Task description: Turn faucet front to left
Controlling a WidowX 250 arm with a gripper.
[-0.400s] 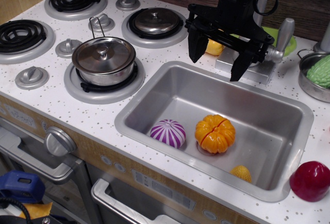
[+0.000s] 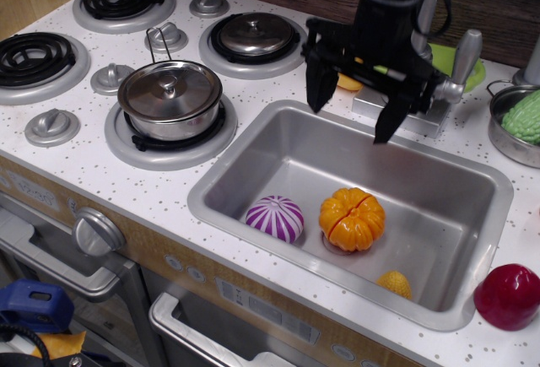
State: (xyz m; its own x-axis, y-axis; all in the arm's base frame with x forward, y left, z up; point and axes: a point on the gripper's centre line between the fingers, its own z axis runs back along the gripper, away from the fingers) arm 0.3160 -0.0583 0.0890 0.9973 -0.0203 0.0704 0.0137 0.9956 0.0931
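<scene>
The silver-grey faucet stands on its square base at the back rim of the sink. Its paddle handle sticks up on the right. Most of its column and spout are hidden behind my arm. My black gripper hangs just in front of the faucet, over the sink's back edge. It is open and empty, with one finger to the left and the other finger against the base's front left.
In the sink lie a purple striped toy, an orange pumpkin and a small yellow piece. A lidded pot sits on the front burner. A red fruit is at the front right, a green vegetable in a pot at the right.
My gripper has dropped slightly toward the sink's back edge and stays open. Nothing else has moved.
</scene>
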